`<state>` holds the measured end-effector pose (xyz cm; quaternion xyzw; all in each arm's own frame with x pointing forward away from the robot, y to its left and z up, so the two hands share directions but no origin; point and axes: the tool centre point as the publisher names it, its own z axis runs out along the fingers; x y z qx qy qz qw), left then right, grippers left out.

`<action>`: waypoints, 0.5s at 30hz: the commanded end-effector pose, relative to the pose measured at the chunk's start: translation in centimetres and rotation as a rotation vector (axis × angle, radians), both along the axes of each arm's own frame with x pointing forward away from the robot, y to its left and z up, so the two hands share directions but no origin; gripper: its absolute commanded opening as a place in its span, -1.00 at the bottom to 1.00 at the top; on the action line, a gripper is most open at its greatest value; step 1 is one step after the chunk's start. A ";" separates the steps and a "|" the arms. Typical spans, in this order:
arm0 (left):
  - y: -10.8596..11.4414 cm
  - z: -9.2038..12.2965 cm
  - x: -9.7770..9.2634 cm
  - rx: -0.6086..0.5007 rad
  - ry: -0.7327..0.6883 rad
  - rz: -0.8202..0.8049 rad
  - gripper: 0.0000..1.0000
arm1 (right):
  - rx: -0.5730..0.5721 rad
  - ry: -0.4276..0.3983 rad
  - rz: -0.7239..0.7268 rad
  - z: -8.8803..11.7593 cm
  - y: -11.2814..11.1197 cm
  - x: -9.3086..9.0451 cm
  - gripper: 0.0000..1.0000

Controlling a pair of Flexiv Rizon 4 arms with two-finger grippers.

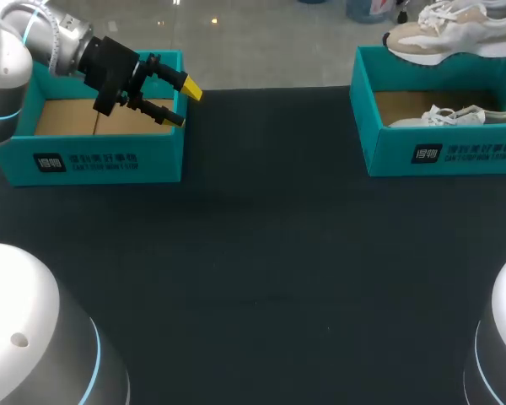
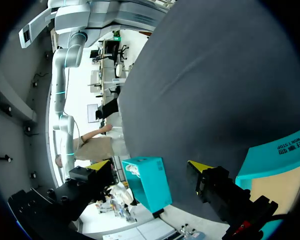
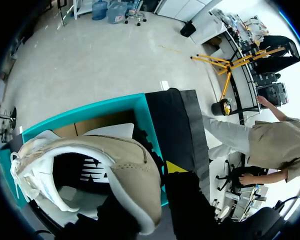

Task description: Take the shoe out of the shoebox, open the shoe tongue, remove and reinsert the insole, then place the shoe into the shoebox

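Head view shows the left end effector [image 1: 184, 103] hanging over the near right corner of the left shoebox [image 1: 93, 160], a teal box at the tabletop's [image 1: 261, 253] far left with a bare brown cardboard floor. Its two yellow-tipped fingers are spread wide with nothing between them.

At the far right stands the right shoebox [image 1: 438, 153], also teal. A pale second shoe [image 1: 455, 116] with white laces lies inside it. Above that box's far wall a beige and white shoe [image 1: 455, 34] is lifted clear of the box, toe pointing to the left and sole level.

In the right wrist view the shoe [image 3: 115, 170] sits directly at the right end effector [image 3: 160, 180], with its padded heel collar and dark opening close to the camera. One yellow fingertip [image 3: 176, 167] shows just beside the outside of the heel. The other finger is inside the shoe, which the end effector grips at the heel. Beneath the shoe the right shoebox [image 3: 90, 112] is open.

In the left wrist view the left end effector [image 2: 149, 165] has its fingers well apart over the dark tabletop [image 2: 215, 75]. A corner of the left shoebox [image 2: 280, 155] lies beside one finger, and the right shoebox [image 2: 147, 185] shows far ahead, between the tips.
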<state>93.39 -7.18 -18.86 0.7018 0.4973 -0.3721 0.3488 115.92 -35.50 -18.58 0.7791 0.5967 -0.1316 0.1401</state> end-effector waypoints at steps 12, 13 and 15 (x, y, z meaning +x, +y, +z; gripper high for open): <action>0.0 0.0 0.0 0.002 -0.001 -0.001 1.00 | 0.004 -0.064 -0.070 -5.7 -1.0 -0.7 -1.00; 0.0 0.0 0.0 0.002 -0.001 -0.001 1.00 | 0.002 -0.064 -0.071 -6.0 -1.0 -0.7 -1.00; 0.0 0.0 0.0 0.002 -0.001 -0.001 1.00 | -0.016 -0.079 -0.065 -6.5 -0.8 -0.9 -1.00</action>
